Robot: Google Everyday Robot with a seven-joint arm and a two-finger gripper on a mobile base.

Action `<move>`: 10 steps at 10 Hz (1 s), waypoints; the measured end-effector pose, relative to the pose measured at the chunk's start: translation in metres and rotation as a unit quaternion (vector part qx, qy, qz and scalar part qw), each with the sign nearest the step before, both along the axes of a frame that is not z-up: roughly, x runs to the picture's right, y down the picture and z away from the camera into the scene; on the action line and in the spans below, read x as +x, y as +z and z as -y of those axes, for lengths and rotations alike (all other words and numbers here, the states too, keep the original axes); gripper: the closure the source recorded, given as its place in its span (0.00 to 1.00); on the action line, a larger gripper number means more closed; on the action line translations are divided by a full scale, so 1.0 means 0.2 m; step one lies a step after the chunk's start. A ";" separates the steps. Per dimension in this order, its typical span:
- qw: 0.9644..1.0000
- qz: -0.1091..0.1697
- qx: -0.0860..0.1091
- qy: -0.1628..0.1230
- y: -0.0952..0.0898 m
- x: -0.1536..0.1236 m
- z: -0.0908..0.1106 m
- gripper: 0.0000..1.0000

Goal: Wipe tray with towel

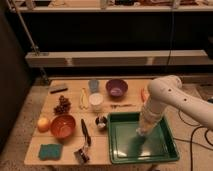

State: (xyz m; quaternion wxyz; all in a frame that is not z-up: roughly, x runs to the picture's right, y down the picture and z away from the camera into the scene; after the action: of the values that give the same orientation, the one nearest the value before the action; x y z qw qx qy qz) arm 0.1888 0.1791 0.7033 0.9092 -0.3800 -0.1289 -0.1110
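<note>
Camera view: the only view; all lines below come from it.
Tray place: the tray [126, 150] lies flat at the table's front right corner, its rim near the front and right edges.
Tray long axis: appears to run left to right, along the table's front edge.
Gripper place: the gripper [142, 129] points down into the tray, right of its middle and toward the back rim; the arm reaches in from the table's right side.
Gripper state: cannot tell whether it is clamped or loose.
Towel place: the towel [140, 134] seems to be the pale bunch at the gripper's tip; it is hard to separate from the pale arm, and its height over the tray floor cannot be told.
Key relation: most of the bare tray floor lies left of the gripper and forward of it, toward the front left corner of the tray.
Judged next move: a sweep leftward along the long axis, then forward.
Neighbours: a purple bowl [116, 88] sits behind the tray and a white cup [96, 101] behind its left corner, both outside the rim.
</note>
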 end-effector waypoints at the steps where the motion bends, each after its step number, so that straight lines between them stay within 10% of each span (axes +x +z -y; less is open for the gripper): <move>1: 1.000 0.005 0.001 -0.001 0.01 -0.03 0.00 1.00; 10: 0.994 0.094 -0.020 -0.050 -0.09 -0.39 -0.12 1.00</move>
State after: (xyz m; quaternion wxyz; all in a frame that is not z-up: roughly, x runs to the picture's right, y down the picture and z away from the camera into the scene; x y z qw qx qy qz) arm 0.1111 0.2039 0.6857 0.8787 -0.3919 -0.1963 -0.1891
